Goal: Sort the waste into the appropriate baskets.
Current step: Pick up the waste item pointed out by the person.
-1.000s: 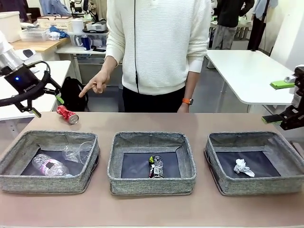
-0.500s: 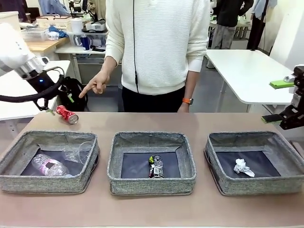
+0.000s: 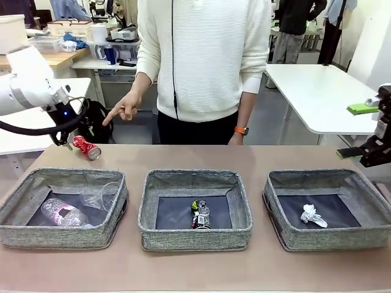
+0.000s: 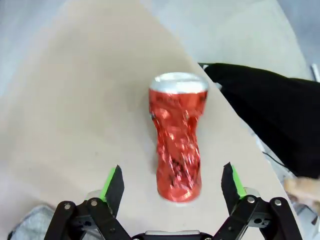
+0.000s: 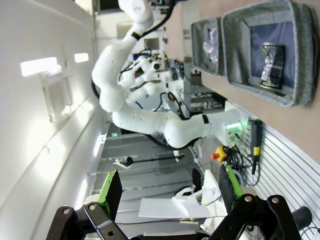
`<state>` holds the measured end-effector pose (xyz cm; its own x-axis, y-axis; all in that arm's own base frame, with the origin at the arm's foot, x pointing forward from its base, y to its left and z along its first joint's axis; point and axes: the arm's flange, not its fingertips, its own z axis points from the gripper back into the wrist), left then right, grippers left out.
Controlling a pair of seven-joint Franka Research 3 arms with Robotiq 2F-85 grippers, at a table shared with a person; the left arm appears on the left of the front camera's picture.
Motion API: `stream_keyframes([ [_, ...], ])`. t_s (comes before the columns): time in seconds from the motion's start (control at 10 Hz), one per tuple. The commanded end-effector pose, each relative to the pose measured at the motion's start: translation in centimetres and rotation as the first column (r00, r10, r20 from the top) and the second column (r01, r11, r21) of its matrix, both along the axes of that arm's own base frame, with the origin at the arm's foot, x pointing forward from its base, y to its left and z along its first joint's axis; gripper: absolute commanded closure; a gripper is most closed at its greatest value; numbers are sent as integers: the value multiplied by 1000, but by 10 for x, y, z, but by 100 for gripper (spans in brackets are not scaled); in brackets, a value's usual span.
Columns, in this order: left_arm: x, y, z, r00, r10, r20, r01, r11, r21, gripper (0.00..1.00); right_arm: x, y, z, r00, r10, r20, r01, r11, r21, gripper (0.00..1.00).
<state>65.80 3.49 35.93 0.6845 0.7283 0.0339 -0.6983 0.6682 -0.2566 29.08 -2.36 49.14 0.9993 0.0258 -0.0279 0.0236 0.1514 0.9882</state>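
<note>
Now at the far left of the front frame, the left hand [image 3: 67, 135] has swung in from the left edge and dropped to the dented red can [image 3: 87, 148], which lies on its side on the counter [image 3: 195, 155] behind the left basket [image 3: 61, 207], where it lay a second ago. Seen from the left wrist, the can [image 4: 178, 140] rests between the two spread fingers [image 4: 114, 182], which stand wide apart and touch nothing. A person's hand [image 3: 122, 110] points down toward the can from the upper middle of the frame, as before. The right hand [image 3: 366, 131] hangs at the right edge, unmoved, fingers wide apart and empty. A clear bottle [image 3: 64, 215] and a clear cup [image 3: 99, 195] lie in the left basket, a dark can [image 3: 200, 215] in the middle basket [image 3: 195, 210], and a white paper wad [image 3: 313, 215] in the right basket [image 3: 330, 207], all unchanged.
</note>
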Motion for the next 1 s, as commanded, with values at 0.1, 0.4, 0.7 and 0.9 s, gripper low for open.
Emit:
stream_keyframes([
  [0.1, 19, 5, -18, 998, -55, 30, 54, 997, 49, 0, 0, 1, 6, 1000, -4, -14, 4, 1000, 15, 0],
  [0.4, 23, 9, -31, 998, -58, -11, 59, 996, 69, 0, 0, 1, 6, 1000, -4, -14, 4, 1000, 15, 0],
  [0.7, 24, 8, -36, 998, -66, -16, 68, 994, 88, 0, 0, 1, 6, 1000, -4, -14, 4, 1000, 15, 0],
  [0.9, 25, 8, -39, 998, -56, -18, 58, 993, 107, 0, 0, 1, 6, 1000, -4, -14, 4, 1000, 15, 0],
])
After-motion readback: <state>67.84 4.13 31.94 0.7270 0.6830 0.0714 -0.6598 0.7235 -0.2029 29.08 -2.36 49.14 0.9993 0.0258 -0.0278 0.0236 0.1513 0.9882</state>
